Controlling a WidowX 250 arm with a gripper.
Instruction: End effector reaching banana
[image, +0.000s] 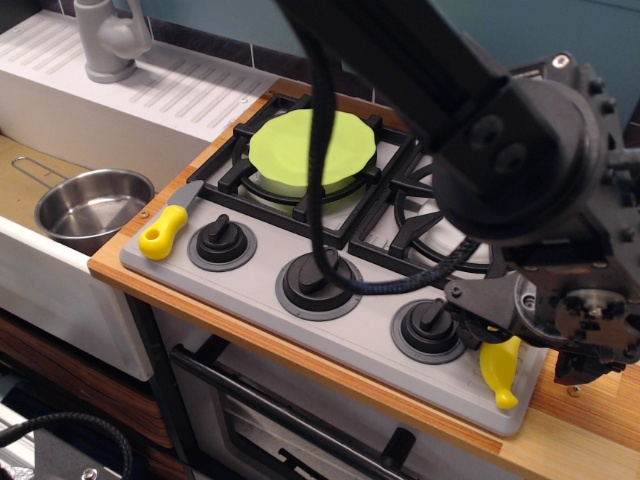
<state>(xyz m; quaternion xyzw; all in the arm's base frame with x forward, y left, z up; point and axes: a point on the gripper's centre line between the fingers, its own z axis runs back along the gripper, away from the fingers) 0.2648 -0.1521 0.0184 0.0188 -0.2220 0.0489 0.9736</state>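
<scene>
Mostly hidden banana (499, 370), tip toward camera

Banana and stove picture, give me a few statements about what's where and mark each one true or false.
1. The tool covers the upper part of the banana. True.
2. The banana lies on the green plate. False: it lies on the stove's grey front panel, at the right end beside the rightmost knob.
3. The yellow-handled knife lies at the panel's left end. True.
4. The metal pot sits on a burner. False: it sits in the sink area left of the stove.
5. The green plate rests on the back left burner. True.
</scene>
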